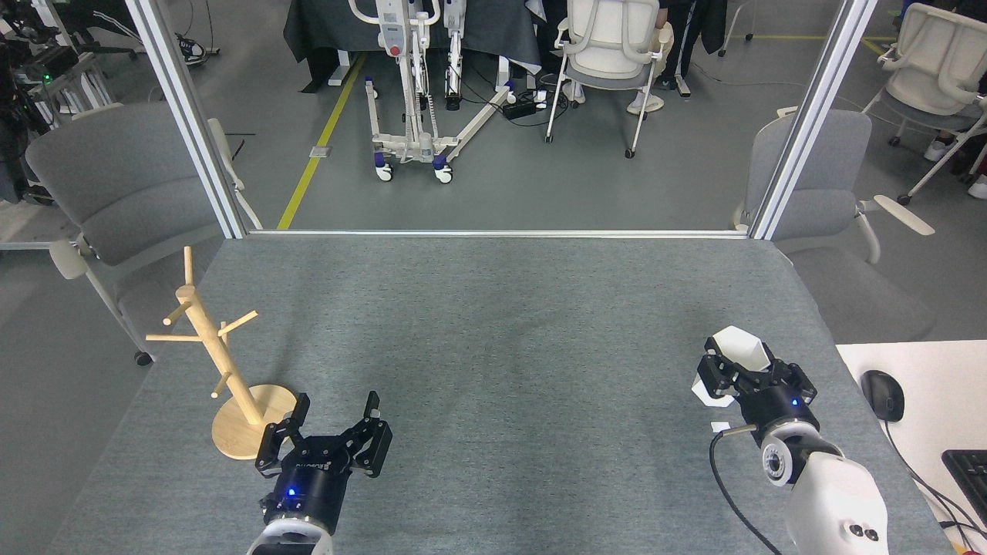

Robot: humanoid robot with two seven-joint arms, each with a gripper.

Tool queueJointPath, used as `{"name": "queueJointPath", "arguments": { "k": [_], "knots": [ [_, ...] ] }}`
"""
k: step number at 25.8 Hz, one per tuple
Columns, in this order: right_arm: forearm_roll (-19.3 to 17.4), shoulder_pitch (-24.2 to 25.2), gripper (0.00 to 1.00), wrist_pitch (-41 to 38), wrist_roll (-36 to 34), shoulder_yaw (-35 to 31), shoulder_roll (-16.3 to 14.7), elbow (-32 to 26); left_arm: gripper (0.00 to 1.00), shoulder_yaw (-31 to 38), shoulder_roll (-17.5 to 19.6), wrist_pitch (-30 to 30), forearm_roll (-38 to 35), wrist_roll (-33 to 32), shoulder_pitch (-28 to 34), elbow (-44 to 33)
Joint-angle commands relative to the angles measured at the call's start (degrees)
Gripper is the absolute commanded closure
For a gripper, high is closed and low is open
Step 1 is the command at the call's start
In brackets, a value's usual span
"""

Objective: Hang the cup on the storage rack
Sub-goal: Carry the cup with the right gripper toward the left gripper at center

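Lower right of the frame: the right gripper (742, 371) is clamped on the cup (732, 361), its black fingers pressed against both sides of the white faceted body. The cup sits tilted in the grip, its open mouth facing up and toward the far side of the table (493, 308). Whether the cup's bottom touches the grey surface cannot be told from this view.

Lower left of the frame: the left gripper (335, 428) stands with its fingers spread apart and nothing between them. It sits just right of the round base of the storage rack (212, 351); whether the nearest finger touches the disc cannot be told.

The storage rack stands upright at the left edge of the table, its pegs bare. Cup and rack are well apart, at opposite sides of the table.

At the right edge of the frame, a computer mouse (882, 395) lies on a white desk (925, 362).
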Motion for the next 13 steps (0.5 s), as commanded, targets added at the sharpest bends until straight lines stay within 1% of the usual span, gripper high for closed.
{"name": "queueJointPath", "arguments": {
  "k": [1,3,5,7,9,11,13],
  "knots": [
    [-7.6,0.4,0.87,-0.1,10.1,0.1,0.4,-9.0,0.0,-0.5,0.0,-1.7,-0.1,0.4,0.2,-0.3],
    [-7.8,1.7,0.91,0.0,11.0,0.3,1.0,-12.9,0.01,-1.4,0.4,-2.1,-0.1,0.5,0.2,-0.3],
    [-7.8,3.8,1.0,0.5,11.2,0.5,1.1,-17.5,0.01,-3.2,0.7,-2.2,-0.2,0.5,0.2,-0.3],
    [-7.8,5.9,1.0,1.4,11.4,1.4,2.2,-23.2,0.01,-5.8,1.0,-2.3,-0.3,0.5,0.1,-0.2],
    [-7.9,7.1,1.0,4.7,12.8,4.1,3.6,-29.5,0.01,-8.7,1.4,-2.2,-0.6,0.5,-0.3,-0.2],
    [-7.9,7.4,1.0,9.6,17.8,6.4,3.6,-36.3,0.01,-11.7,1.7,-2.3,-1.9,0.5,-0.4,-0.3],
    [-7.9,7.4,1.0,14.9,23.0,7.8,3.7,-42.4,0.01,-16.6,2.2,-2.7,-4.6,0.4,-0.7,-0.9]
  ]
}}
